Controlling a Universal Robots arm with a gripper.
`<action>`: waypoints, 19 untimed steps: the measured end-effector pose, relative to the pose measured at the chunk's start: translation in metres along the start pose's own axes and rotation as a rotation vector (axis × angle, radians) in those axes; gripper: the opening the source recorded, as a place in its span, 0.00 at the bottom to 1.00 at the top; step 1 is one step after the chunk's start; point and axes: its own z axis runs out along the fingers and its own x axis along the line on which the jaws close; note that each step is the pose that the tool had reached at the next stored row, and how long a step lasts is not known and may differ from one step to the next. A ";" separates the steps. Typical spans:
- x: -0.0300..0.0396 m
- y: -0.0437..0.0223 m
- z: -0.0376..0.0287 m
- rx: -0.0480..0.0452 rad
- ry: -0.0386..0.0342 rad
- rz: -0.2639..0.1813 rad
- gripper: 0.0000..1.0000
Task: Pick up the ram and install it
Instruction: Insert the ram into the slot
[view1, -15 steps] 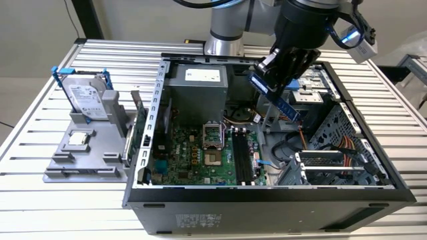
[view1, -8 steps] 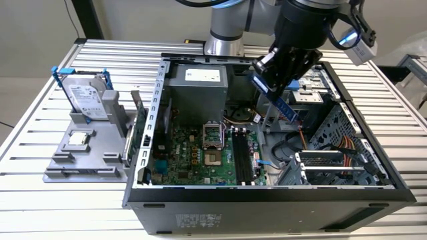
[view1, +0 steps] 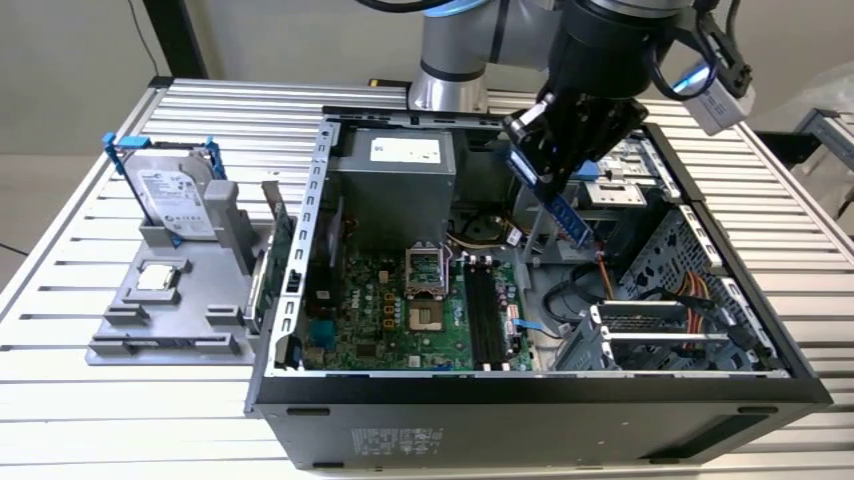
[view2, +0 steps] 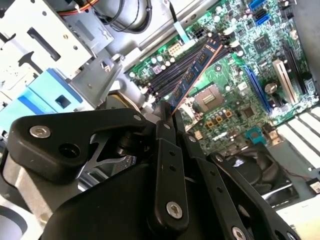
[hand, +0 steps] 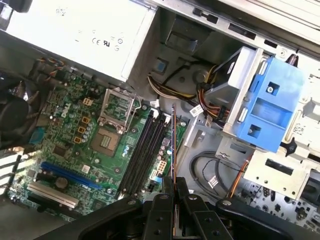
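My gripper (view1: 531, 158) hangs over the open computer case (view1: 287, 300), shut on the middle of the ram (view1: 558, 205). The ram is a long thin board that slopes down toward the motherboard (view1: 387, 320), held in the air above it. In the second wrist view the ram (view2: 196, 72), with dark chips and a copper edge, juts out from between my fingers (view2: 165, 145). In the first wrist view the ram (hand: 173, 145) is edge-on, over the area beside the black memory slots (hand: 145, 150). The slots (view1: 487, 315) lie to the exterior view's right of the processor socket (view1: 424, 265).
A grey fixture (view1: 134, 335) outside the case at the exterior view's left carries a silver hard drive in a blue frame (view1: 174, 190) and a small square chip (view1: 160, 277). Inside the case are the power supply (view1: 394, 185), cables (view1: 694, 295) and a blue drive bay (hand: 270, 105).
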 end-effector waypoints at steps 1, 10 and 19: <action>0.0000 0.0000 0.0000 0.0000 -0.0003 0.009 0.00; 0.0000 0.0000 0.0001 0.0002 -0.0020 0.080 0.00; 0.0000 0.0000 0.0004 0.0003 -0.0022 0.091 0.00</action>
